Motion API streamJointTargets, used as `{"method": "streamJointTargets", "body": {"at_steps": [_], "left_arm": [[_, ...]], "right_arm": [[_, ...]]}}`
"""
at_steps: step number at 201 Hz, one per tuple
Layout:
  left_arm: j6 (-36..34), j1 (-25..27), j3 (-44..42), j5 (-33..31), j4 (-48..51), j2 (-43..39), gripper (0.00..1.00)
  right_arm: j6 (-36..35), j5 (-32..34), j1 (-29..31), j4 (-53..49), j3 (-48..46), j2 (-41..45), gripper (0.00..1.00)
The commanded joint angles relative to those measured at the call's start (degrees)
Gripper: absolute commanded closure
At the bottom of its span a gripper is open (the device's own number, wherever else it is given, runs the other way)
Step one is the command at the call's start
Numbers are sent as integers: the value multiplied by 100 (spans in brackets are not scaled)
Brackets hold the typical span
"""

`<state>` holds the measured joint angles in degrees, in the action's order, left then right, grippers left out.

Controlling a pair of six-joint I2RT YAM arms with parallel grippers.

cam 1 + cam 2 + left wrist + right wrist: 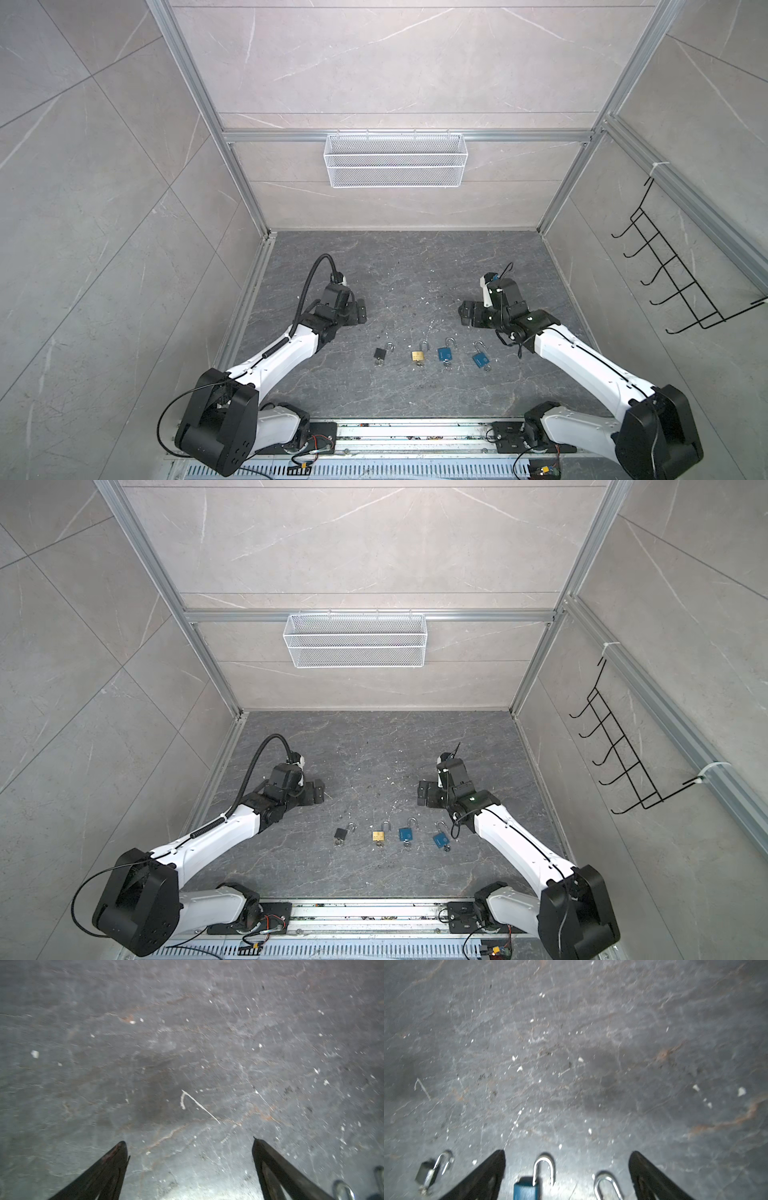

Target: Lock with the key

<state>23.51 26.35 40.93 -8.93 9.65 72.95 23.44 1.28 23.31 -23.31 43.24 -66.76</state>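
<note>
Finding: four padlocks lie in a row on the counter (415, 266), between my two arms: black padlock (379, 354), brass padlock (418, 356), blue padlock (445, 353), second blue padlock (479, 359). Every shackle stands open and points away from the arm bases. At each near end a key (420, 365) with its ring appears seated. I judge this layout leaves body and key free for separate arms. The left tool (361, 311) and right tool (463, 313) sit beyond the row, facing each other. Both have their fingers apart and carry nothing. No lock is closed yet.
</note>
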Motion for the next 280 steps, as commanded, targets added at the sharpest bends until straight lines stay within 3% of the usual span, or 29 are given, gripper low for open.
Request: {"method": "streamJointTargets", "body": {"at_steps": [1,56,106,192,234,280], "left_arm": [[411,85,232,762,119,69,6],[653,434,314,1524,107,120,7],[751,565,257,1573,70,1,7],[670,580,143,1583,37,-135,7],[669,581,161,1660,4,-32,8],[653,591,187,1748,-84,87,7]], "right_arm": [[545,-259,122,-823,-334,321,11],[1067,-332,367,-874,-1016,790,21],[1274,-144,475,-958,-1063,523,36],[1636,696,516,-610,-1169,-164,37],[1817,331,513,-373,-1270,-363,37],[2056,127,701,-366,-1463,-39,37]]}}
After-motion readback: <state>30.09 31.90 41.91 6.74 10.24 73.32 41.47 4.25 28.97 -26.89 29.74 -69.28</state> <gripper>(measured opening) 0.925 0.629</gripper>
